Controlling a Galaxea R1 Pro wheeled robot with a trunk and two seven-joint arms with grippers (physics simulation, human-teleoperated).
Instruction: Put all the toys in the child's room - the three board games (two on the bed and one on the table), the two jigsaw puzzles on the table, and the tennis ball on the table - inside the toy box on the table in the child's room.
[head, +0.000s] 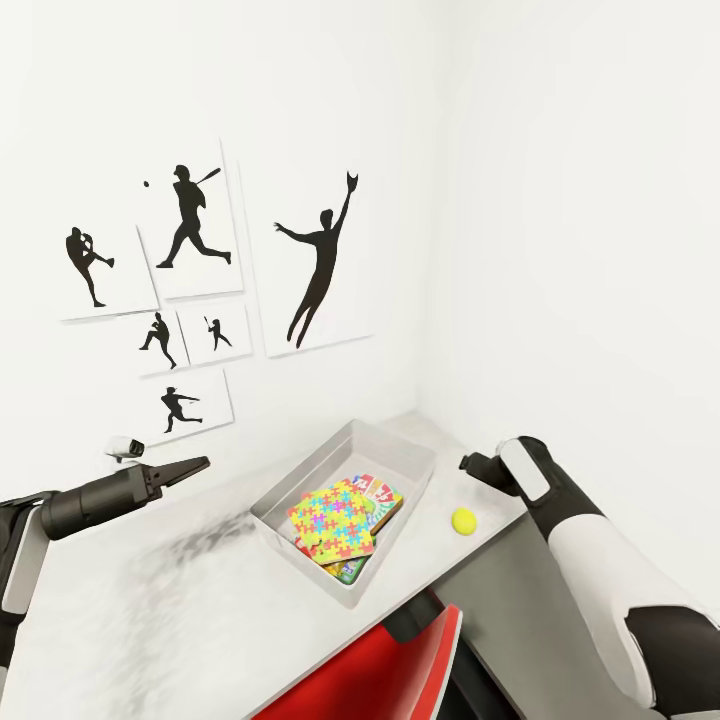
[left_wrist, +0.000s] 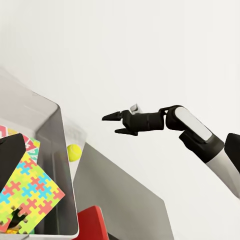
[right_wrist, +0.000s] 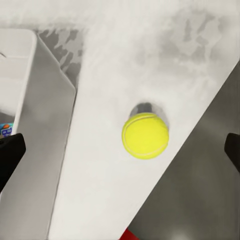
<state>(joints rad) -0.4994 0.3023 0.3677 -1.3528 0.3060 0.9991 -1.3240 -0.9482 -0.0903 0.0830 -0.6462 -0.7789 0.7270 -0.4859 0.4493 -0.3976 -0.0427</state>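
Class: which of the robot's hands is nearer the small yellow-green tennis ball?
Right. The right hand hangs above the small yellow-green tennis ball; the left hand is to the left of the grey box.

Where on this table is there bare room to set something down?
The widest bare stretch of the table lies between the left gripper and the toy box. Crowded: the narrow strip beyond the box, holding the tennis ball.

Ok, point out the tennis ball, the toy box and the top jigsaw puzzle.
tennis ball (right_wrist: 145, 135): right wrist view, middle of the ball.
toy box (head: 395, 452): head view, bare inner wall at the far end.
jigsaw puzzle (head: 333, 519): head view, middle of the top slab.
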